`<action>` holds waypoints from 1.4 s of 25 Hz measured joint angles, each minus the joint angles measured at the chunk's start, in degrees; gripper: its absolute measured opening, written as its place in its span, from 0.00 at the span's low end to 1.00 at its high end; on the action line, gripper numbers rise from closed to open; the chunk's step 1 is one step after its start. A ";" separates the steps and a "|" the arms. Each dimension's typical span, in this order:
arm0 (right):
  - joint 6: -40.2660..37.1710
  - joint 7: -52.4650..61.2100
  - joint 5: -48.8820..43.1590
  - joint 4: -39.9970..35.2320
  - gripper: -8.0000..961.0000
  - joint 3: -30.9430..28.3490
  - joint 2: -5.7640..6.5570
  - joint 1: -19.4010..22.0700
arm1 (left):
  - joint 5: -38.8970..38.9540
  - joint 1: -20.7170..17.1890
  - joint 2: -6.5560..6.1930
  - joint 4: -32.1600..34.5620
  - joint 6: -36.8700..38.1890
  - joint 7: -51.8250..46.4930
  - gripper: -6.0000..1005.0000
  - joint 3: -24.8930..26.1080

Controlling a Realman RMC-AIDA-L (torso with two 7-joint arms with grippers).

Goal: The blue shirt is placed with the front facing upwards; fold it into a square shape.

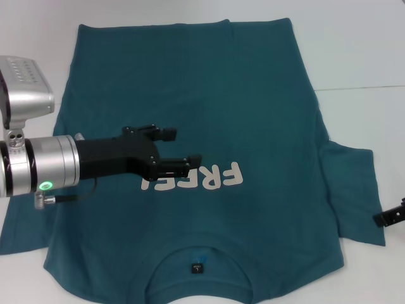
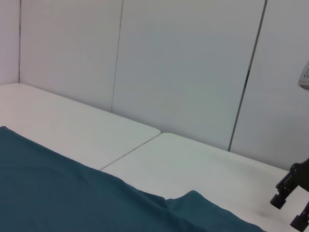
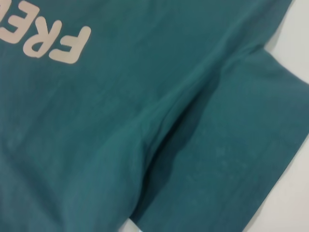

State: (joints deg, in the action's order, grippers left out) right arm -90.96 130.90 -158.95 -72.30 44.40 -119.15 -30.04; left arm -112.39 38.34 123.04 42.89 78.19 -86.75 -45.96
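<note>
White table (image 1: 367, 57): bearing all below. Blue shirt (image 1: 240, 107): spread flat across table, front up, collar nearest robot, "FREE!" lettering (image 1: 209, 177) on chest. Left gripper (image 1: 180, 147): hovering above chest beside lettering, fingers parted, holding nothing. Right gripper (image 1: 395, 215): at table's right edge just beside right sleeve; fingers parted.

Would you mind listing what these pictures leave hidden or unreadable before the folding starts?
- Blue shirt: in the head view the left gripper covers the end of the "FREE!" lettering.
- Collar label: too small to read.
- Collar front and left sleeve: cut off by the head view's edges, the sleeve also partly hidden by the left arm there.
- Right gripper: only a sliver shows at the head view's edge.
</note>
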 joint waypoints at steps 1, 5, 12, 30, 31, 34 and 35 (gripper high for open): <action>-0.04 0.21 -0.09 0.03 0.93 0.02 -0.05 0.15 | 0.00 0.03 0.00 -0.02 -0.01 0.00 0.87 0.01; -0.06 1.54 -0.07 0.73 0.93 -0.03 -0.13 0.57 | 0.00 0.06 0.01 -0.05 -0.15 0.00 0.87 0.09; -0.64 3.21 0.01 1.62 0.93 -0.93 -0.15 0.94 | 0.00 0.12 0.01 -0.10 -1.38 0.00 0.87 -0.28; -8.29 1.23 3.93 7.79 0.93 -17.09 3.45 1.26 | -0.05 0.78 0.06 -0.68 -1.66 0.38 0.87 -0.45; -8.04 1.23 4.00 7.94 0.93 -17.10 3.51 1.28 | -0.05 0.82 0.07 -0.76 -1.66 0.42 0.87 -0.45; -7.62 1.22 3.90 8.13 0.93 -16.83 3.47 1.00 | -0.09 0.98 0.08 -0.82 -1.71 0.35 0.87 -0.45; -7.58 1.23 3.90 8.14 0.93 -16.76 3.42 0.91 | -0.15 1.07 0.09 -0.88 -1.72 0.25 0.87 -0.45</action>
State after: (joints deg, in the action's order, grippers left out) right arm -98.54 132.13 -155.05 -64.16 27.64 -115.73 -29.13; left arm -112.55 39.41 123.13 42.01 76.47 -86.50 -46.41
